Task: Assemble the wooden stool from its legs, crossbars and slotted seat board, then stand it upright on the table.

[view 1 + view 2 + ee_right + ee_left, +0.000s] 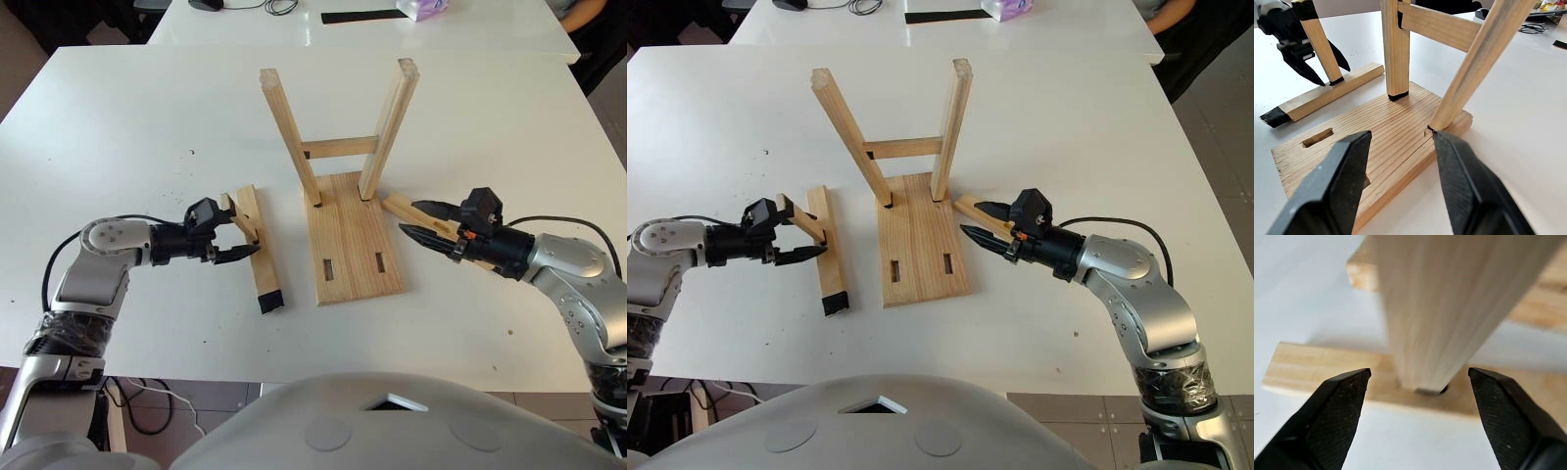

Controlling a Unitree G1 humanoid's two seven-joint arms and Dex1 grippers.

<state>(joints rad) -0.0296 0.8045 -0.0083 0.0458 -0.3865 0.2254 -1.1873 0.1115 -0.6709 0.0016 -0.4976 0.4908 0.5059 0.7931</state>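
Note:
The slotted seat board (351, 245) lies flat mid-table. Two legs joined by a crossbar (339, 148) stand in its far slots; the two near slots are bare. To its left lies a loose leg (263, 253) with a black end, and a shorter wooden piece (1320, 41) rises from it at an angle. My left gripper (245, 227) is open, its fingers (1342, 396) on either side of that rising piece without touching it. My right gripper (408, 216) is open at the board's right edge, over a loose leg lying there.
The white table (127, 117) has free room to the far left and far right. A second table behind it carries cables, a dark strip and a small box (423, 8). Cables trail from both arms.

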